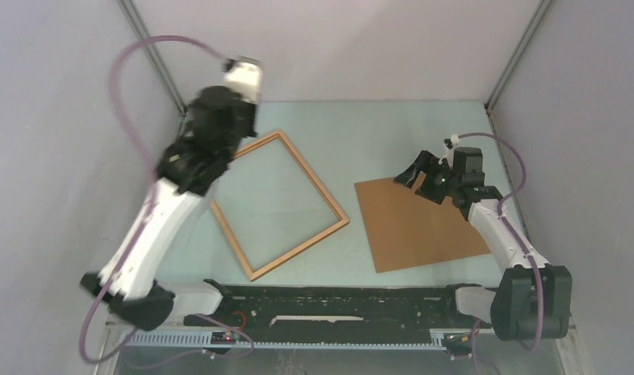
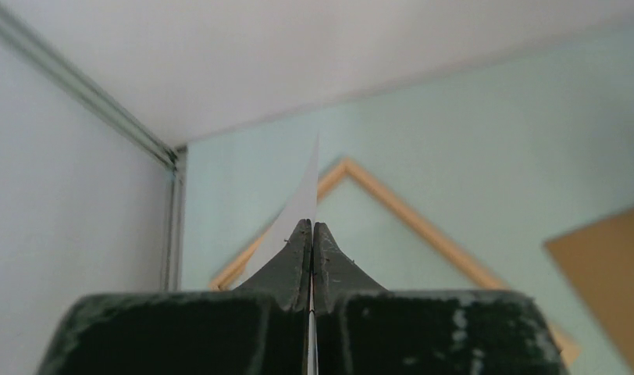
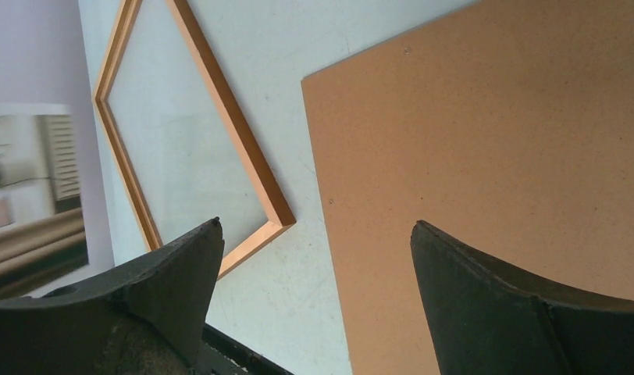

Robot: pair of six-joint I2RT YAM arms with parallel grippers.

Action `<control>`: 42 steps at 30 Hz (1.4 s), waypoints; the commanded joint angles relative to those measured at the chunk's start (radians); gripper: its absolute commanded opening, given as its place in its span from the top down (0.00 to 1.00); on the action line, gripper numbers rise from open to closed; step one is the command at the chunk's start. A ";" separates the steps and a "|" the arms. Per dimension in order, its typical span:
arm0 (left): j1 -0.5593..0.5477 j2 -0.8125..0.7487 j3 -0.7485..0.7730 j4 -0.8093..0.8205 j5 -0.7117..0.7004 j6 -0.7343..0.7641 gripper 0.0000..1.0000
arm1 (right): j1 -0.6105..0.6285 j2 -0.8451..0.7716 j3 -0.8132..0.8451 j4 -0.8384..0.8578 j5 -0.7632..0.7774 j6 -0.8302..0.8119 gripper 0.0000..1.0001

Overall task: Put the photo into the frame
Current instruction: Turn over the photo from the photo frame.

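At the near edge of the pale green bench (image 1: 376,125), two robot arms rise from their bases, one on each side. The right arm reaches a short way in, and its claw (image 1: 411,173) hangs over the back edge of a flat brown backing board (image 1: 419,223) that lies on the right half of the bench. The right wrist view shows this claw (image 3: 315,225) spread wide, gripping nothing, with the board (image 3: 493,141) under one finger and bare bench under the other.

Just left of the board and apart from it, the frame (image 1: 315,177) lies flat at mid-bench, turned so that one corner points to the back wall. The green surface shows through its opening. Its light orange-brown rails (image 3: 240,137) run diagonally across the right wrist view.

Farther back, the left arm stretches up over the frame's far left side, near the side wall. Its claw (image 2: 311,228) is pinched tight on the photo (image 2: 302,191), which stands edge-on between the fingers as a thin white sheet curving to the left. The frame's corner (image 2: 407,212) shows beyond it, below. The right wrist camera catches the printed face of the photo (image 3: 33,187), grey and white with dark slatted bands, against the side wall. The views do not show whether its lower edge touches the bench.
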 commanded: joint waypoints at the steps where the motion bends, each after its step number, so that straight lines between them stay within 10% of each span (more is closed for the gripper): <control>1: -0.060 0.149 -0.143 0.094 0.010 0.123 1.00 | 0.012 0.009 -0.015 0.058 -0.002 0.000 0.03; 19: -0.502 0.562 -0.234 0.168 -0.127 0.160 1.00 | 0.000 0.125 -0.040 0.135 -0.098 0.048 0.03; 42: -0.629 0.505 -0.553 0.294 -0.180 0.205 1.00 | -0.015 0.176 -0.056 0.177 -0.176 0.068 0.05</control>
